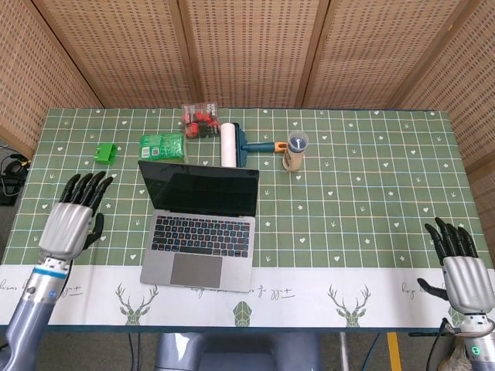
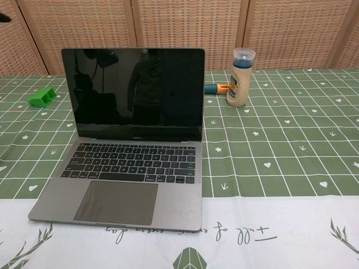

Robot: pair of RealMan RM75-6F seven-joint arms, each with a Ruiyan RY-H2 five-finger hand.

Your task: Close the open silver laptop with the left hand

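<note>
— Silver laptop [image 1: 199,232] open, near the counter's [image 1: 371,201] front edge, left of centre. Screen upright and dark, keyboard fully bared.

— Touched at all?

— Not yet. Left hand [image 1: 69,220] well to the left of the laptop, above the green checked cloth, fingers spread and pointing away, holding nothing. Just a fingertip in frame in the chest view.

— And the right?

— Right hand [image 1: 461,270] at the near right corner, well apart from everything, fingers apart, empty.

— So, progress?

— None on the lid itself, by the look of it. Left to do: reach behind the screen's top edge, then press it down onto the keyboard.

— Anything in the way?

— Lint roller [image 1: 230,144] and green packet [image 1: 163,146] just behind the lid; worth minding.
</note>
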